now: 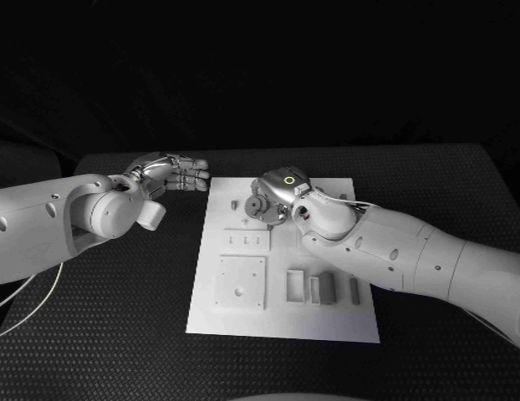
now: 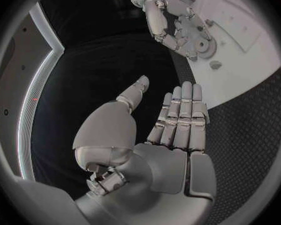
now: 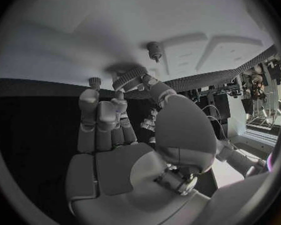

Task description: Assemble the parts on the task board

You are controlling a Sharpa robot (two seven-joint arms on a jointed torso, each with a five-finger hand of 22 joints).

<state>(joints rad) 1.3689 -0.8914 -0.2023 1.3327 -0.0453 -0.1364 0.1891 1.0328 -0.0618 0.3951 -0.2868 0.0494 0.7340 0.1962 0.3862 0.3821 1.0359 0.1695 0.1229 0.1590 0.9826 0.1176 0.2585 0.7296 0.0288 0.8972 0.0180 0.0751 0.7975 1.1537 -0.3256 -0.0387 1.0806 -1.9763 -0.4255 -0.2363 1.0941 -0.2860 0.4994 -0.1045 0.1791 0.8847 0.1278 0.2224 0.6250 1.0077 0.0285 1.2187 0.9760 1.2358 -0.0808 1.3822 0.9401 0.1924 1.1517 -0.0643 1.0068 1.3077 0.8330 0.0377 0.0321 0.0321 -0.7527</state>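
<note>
**Right robot hand on a round part at the board's far end; left robot hand idle beside it**

Task board (image 1: 287, 322) lies flat mid-table (image 1: 115, 351), long axis running away from the robot. Near end of the board carries a square plate w/ holes (image 1: 242, 282) and, next to it, a row of upright slotted blocks (image 1: 320, 288). A smaller flat piece w/ a row of slots (image 1: 246, 241) sits just beyond the square plate.

Right robot hand (image 1: 275, 199) is over the far part of the board, fingers curled down onto a round, gear-like part (image 2: 206, 45). In the left wrist view the fingertips (image 2: 178, 41) wrap the disc's rim and touch it; whether the disc is lifted or resting on the board – can't tell. A small peg-like part (image 2: 215, 64) stands on the board just beside that disc. Right wrist view shows a small knob-like part (image 3: 155, 49) standing on the board just past the fingers and another (image 3: 94, 81) by the fingertips.

Left robot hand (image 1: 173, 173) hovers off the board's far left corner, above bare table. Fingers straight and held together, thumb apart, palm empty – released, grasping nothing (image 2: 178, 120).
</note>
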